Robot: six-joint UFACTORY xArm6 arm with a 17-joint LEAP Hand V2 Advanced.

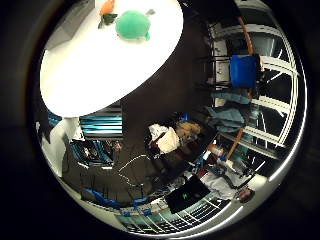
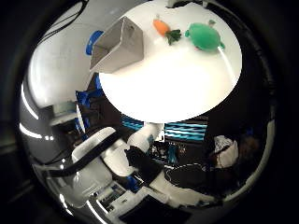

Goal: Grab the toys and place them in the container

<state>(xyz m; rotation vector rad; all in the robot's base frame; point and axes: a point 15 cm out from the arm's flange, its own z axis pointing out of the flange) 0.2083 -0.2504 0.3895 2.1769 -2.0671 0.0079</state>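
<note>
A green plush turtle (image 2: 204,37) lies on the round white table (image 2: 177,88). An orange carrot toy (image 2: 162,27) with green leaves rests close beside it. A grey open box, the container (image 2: 117,45), stands at the table's edge on the carrot's other side, its opening showing an empty inside. Both toys appear small, so my hand is far from them and off to the side of the table. No part of the hand itself shows in either view. The white arm (image 2: 110,158) shows below the table's edge.
The table stands on a dark floor (image 1: 160,100). Around it are a blue chair (image 1: 245,70), a striped blue screen (image 2: 184,131), a seated person and cluttered benches by the windows.
</note>
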